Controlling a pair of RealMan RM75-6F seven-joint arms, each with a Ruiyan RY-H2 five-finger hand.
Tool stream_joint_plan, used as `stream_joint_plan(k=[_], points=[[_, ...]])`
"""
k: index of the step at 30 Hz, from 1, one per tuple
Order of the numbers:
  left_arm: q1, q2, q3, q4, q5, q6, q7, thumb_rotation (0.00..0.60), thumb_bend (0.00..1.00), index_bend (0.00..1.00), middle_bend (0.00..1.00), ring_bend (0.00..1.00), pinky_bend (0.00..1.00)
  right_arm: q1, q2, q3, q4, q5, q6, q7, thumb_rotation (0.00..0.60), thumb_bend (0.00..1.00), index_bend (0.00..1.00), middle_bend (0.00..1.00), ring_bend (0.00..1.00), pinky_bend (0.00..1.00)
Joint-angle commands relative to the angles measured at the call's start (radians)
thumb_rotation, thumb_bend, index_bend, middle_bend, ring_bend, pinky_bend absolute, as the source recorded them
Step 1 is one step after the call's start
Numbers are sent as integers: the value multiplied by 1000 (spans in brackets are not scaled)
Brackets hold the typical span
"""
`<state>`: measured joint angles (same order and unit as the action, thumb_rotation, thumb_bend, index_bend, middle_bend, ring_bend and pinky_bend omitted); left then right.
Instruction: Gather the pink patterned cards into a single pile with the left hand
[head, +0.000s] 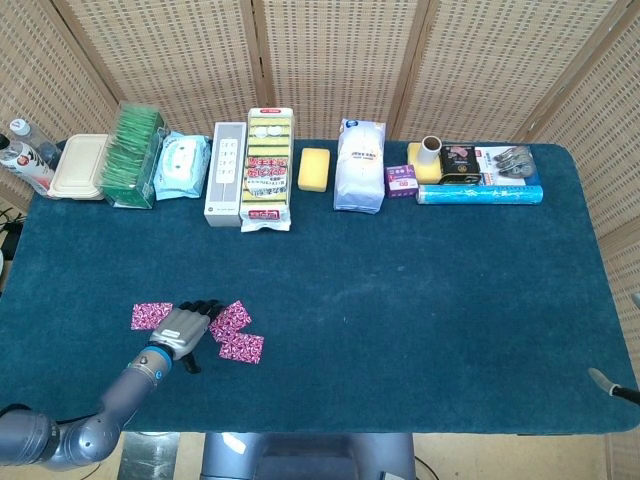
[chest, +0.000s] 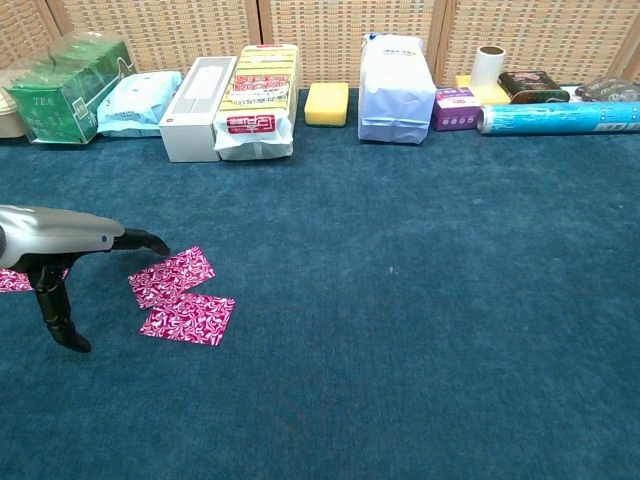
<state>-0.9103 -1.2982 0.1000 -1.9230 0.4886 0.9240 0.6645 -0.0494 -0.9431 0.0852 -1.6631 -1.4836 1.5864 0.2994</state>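
Note:
Three pink patterned cards lie on the blue cloth at the front left. One card (head: 151, 316) (chest: 12, 281) lies furthest left, half hidden behind my left hand in the chest view. A tilted card (head: 231, 320) (chest: 172, 277) sits just above and touching a third card (head: 241, 347) (chest: 188, 319). My left hand (head: 183, 328) (chest: 70, 237) lies between the leftmost and the tilted card, fingers stretched out flat, holding nothing. Its fingertips (chest: 153, 241) end just short of the tilted card's corner. Only a grey tip of my right hand (head: 608, 384) shows at the table's front right edge.
Along the back edge stand a green tea box (head: 133, 156), wipes (head: 182, 165), a white box (head: 225, 173), a sponge pack (head: 268, 168), a yellow sponge (head: 314, 168), a white bag (head: 359, 165) and a blue roll (head: 478, 193).

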Motion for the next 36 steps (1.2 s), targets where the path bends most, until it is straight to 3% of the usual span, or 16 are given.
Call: stream_joint_plan(k=[1,6,11,20,36], points=[[18,42,-7,-37,62,-21,-54,600,61,0,0,0,74,0,0,0,0,-1,1,-1,600,0,43,0,0,0],[42,94,1,-94,167,-48,-110,600,61,0,0,0,73,2,0,-1,-3,-1,-3,-5,600,0,43,0,0,0],[42,75,26,-99,187,-61,-105,600,62,0,0,0,73,0,-1,-1,-3,-4,0,-5,600,0,43,0,0,0],[22,6,41,-61,145,-53,-84,600,61,0,0,0,73,1,2,1,2,2,-3,7,600,0,43,0,0,0],[-43,-59,21,23,-13,-18,-32,600,61,0,0,0,74,1,1,1,2,2,-5,5,600,0,44,0,0,0]])
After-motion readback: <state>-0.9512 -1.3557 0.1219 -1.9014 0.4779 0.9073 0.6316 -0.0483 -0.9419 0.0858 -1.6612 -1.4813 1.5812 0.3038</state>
